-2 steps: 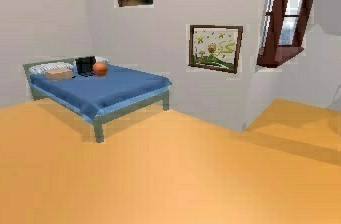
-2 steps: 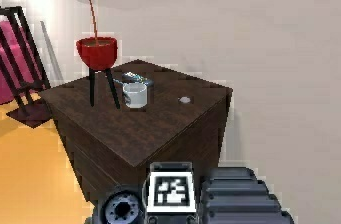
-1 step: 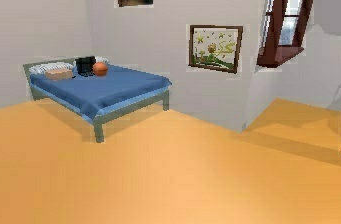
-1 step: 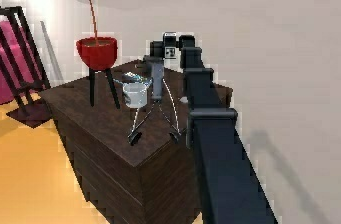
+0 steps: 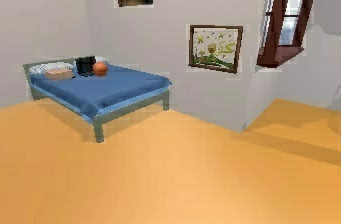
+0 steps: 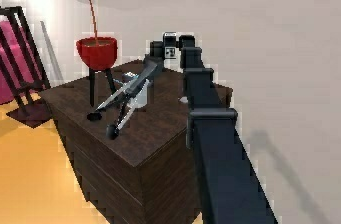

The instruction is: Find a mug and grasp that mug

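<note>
Mug was our best guess for the small pale thing (image 6: 142, 95) resting at the gripper (image 6: 101, 121), whose far end lay over the dark wooden cabinet (image 6: 153, 135), so we could not tell whether it held anything. We judged the step wanted a level approach along the arm's (image 6: 214, 130) line, the gripper set squarely about the pale thing and low to the cabinet top before any lift. The red bowl-shaped vessel (image 6: 96, 50) just beyond stood near enough to knock, so the wrist was best kept away from it.
</note>
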